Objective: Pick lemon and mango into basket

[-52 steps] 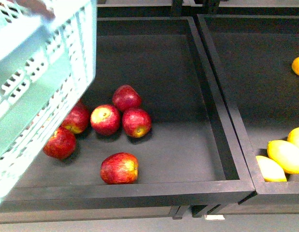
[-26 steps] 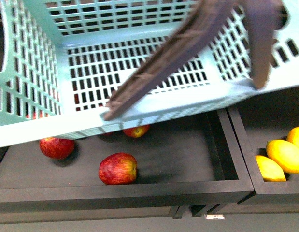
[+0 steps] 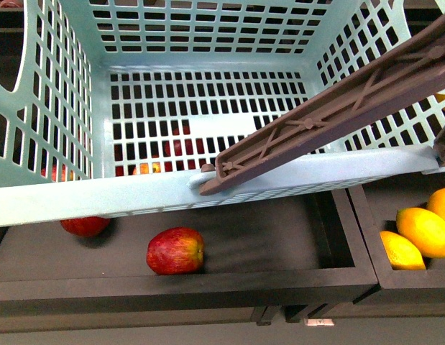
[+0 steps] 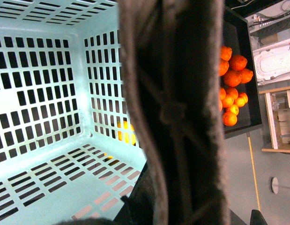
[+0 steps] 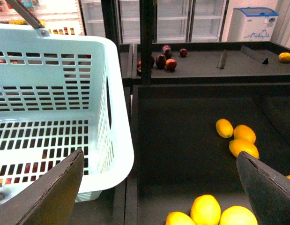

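The basket [image 3: 78, 198] fills the upper front view above the left tray [image 3: 280, 277], with red apples [image 3: 175, 251] showing beneath it and through its slots. Its brown handle [image 3: 330, 118] slants toward the upper right and blocks the left wrist view, so the left end effector's grip cannot be told. At lower right, yellow fruits [image 3: 425, 231] lie in the neighbouring tray; I cannot tell lemon from mango. The right end effector [image 5: 159, 154] gapes wide and holds nothing.

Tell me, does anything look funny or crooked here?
Yes. The basket is tilted over the bin, covering apples that show red through its floor slots. Nothing is inside it.
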Controlling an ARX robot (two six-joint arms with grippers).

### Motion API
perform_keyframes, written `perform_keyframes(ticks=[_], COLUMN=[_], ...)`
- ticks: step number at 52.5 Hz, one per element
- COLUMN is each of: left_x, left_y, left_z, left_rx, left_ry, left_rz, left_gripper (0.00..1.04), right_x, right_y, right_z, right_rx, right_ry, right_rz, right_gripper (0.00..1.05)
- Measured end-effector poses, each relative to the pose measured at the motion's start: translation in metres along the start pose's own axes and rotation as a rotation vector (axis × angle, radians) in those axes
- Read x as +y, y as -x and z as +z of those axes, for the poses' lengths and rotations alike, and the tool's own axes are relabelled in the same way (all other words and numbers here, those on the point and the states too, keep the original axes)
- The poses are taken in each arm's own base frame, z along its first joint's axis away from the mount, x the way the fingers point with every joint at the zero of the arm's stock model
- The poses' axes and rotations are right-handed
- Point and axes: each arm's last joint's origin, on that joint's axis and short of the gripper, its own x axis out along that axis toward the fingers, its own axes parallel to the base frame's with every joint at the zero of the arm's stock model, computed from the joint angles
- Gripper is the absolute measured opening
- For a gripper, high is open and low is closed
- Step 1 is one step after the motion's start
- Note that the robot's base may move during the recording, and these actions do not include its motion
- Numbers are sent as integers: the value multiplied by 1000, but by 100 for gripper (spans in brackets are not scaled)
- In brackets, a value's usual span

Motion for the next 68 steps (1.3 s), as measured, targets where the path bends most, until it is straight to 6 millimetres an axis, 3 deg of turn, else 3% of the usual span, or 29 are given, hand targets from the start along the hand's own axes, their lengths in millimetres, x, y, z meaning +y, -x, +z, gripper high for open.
perform_keyframes(ticks=[5, 10, 15, 22, 30, 35, 40, 45, 58, 68], left_x=[0, -1, -1, -1, -1, -1, -1, -1, -1, -1], left_y=[0, 0, 0, 0, 0, 0, 0, 0, 0, 0], left_z=[0, -1, -1, -1, -1, -1, -1, -1, -1, -1], left_rx=[2, 4, 4, 4, 4, 2, 3, 5, 3, 2], left_ry=[0, -1, 1, 3, 3, 2, 3, 3, 3, 3], left_rz=[-2, -4, -4, -4, -3, -2, -3, -4, -3, -2], left_gripper=[5, 5, 5, 5, 5, 5, 5, 5, 5, 5], right_x=[0, -4, -13, -36, -72, -98, -112, -126, -129, -121], right_y=[0, -2, -8, -24, -60, -98, -121, -148, -183, -209], right_z=[0, -2, -4, 2, 2, -15, -34, -69, -128, -155], right_rx=[16, 269, 392, 410, 437, 509, 583, 703, 883, 939], right_ry=[-8, -103, -176, -247, -245, -240, -256, -269, -361, -417], right_rz=[-7, -42, -74, -163, -272, -325, -340, -368, -356, -365], right_gripper=[96, 96, 96, 96, 96, 96, 96, 96, 96, 96])
